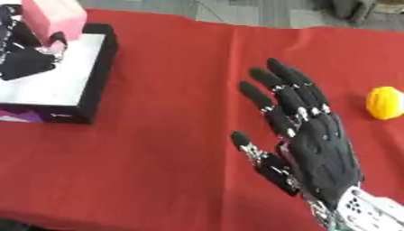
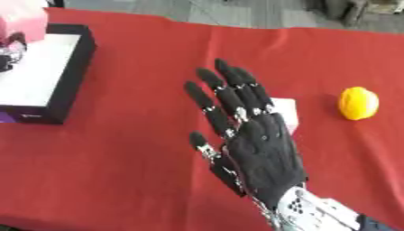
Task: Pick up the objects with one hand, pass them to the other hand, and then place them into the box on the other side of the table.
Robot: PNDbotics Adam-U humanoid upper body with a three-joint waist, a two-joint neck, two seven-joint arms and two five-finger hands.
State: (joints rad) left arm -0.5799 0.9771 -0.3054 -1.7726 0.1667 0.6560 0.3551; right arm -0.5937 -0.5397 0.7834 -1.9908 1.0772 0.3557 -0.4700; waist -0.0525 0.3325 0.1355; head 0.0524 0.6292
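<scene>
1. Nearest to me, my right hand (image 2: 264, 155) hangs above the red table (image 1: 158, 149), fingers (image 2: 229, 97) straight and spread, holding nothing.
2. Just behind that hand, a small white block (image 2: 286, 113) peeks out in the right eye view; the hand hides it in the left eye view, so I cannot tell whether the two touch.
3. Further right, well apart from the hand, a yellow object (image 2: 358, 103) rests on the table, untouched.
4. Far left, my left hand (image 1: 28, 56) is over the box (image 1: 98, 85), its fingers curled round a pink block (image 1: 53, 17), which sits above the box's white inside and is not yet set down.
5. I judge the step in hand to be the placing. To do it well, I would lower the pink block squarely over the white floor, clear of the black rim, and open the fingers only once it rests there.
6. Meanwhile I would hold the right hand clear of the white block, so nothing gets nudged before the next pick.
</scene>
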